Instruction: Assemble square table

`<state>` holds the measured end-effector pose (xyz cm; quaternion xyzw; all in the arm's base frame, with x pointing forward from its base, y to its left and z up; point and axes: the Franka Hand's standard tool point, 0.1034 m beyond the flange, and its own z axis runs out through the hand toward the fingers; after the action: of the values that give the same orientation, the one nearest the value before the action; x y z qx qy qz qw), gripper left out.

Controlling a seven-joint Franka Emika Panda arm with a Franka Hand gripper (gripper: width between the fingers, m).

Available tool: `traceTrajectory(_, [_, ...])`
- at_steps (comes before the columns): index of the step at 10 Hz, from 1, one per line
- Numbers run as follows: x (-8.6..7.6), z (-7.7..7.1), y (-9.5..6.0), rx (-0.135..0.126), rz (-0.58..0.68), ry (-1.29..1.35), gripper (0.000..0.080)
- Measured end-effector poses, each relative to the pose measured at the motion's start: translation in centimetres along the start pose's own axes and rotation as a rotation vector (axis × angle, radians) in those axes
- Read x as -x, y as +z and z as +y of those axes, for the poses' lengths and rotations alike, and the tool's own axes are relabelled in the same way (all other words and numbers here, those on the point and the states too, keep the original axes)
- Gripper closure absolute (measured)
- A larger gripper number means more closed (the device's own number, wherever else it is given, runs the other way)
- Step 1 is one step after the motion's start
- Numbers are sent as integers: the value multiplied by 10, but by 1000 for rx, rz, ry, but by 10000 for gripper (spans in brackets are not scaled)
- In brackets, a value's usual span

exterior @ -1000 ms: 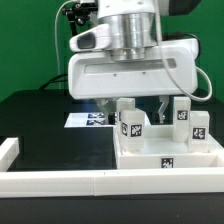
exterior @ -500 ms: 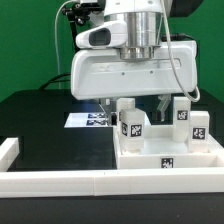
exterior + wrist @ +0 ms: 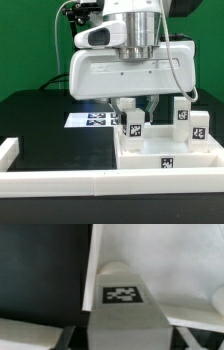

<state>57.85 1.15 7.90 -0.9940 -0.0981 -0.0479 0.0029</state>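
Note:
The white square tabletop (image 3: 166, 160) lies tray-like at the exterior view's right, with a tag on its front edge. Four white tagged legs stand upright on it: two at the left (image 3: 133, 126) and two at the right (image 3: 182, 113) (image 3: 199, 126). My gripper (image 3: 133, 108) hangs straight over the front left leg, closed on its top. In the wrist view that leg (image 3: 124, 294) fills the space between my gripper (image 3: 128, 343) fingers. The tabletop's rim (image 3: 95, 263) runs beside it.
The marker board (image 3: 90, 119) lies flat on the black table behind the tabletop's left corner. A long white border rail (image 3: 60, 181) runs along the front, with a raised end at the left (image 3: 8, 150). A green wall stands behind.
My gripper has turned and closed, and its fingers now grip the top of the front left leg. The legs and tabletop have not moved.

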Motion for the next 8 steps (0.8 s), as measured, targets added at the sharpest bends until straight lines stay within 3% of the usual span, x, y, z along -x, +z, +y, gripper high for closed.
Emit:
traceTrajectory(3, [0, 1, 0, -1, 0, 75, 508])
traceTrajectory(8, [2, 4, 0, 4, 0, 595, 508])
